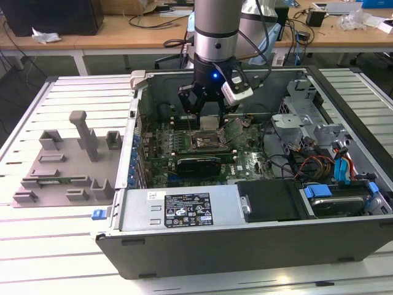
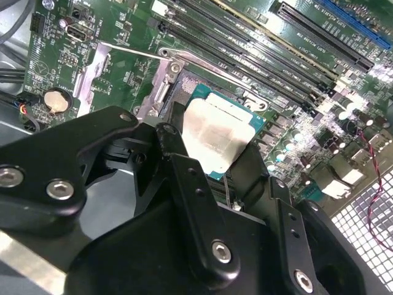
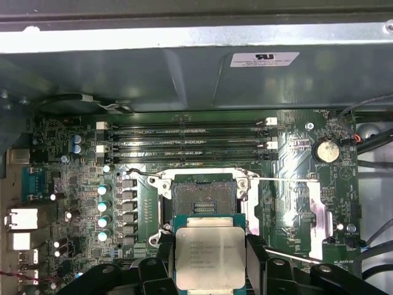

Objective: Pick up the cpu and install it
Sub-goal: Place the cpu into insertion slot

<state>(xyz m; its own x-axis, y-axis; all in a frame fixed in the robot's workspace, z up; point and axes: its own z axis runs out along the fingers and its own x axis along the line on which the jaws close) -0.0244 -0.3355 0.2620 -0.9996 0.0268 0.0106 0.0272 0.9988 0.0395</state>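
slatted white table (image 1: pixel 61 246) carries the open computer case (image 1: pixel 245 246) in front of you. inside it, your gripper (image 1: pixel 207 120) is clamped on the cpu (image 3: pixel 210 258), one finger on each side, holding it flat over the motherboard (image 3: pixel 295 184) beside the open socket (image 3: pixel 202 196), not yet seated.

I've got the arm (image 1: pixel 215 27) vertical, wrist (image 1: pixel 212 67) pointing straight down, gripper (image 1: pixel 209 120) fingers (image 2: pixel 253 169) clamped on opposite edges of the cpu (image 3: pixel 210 255).
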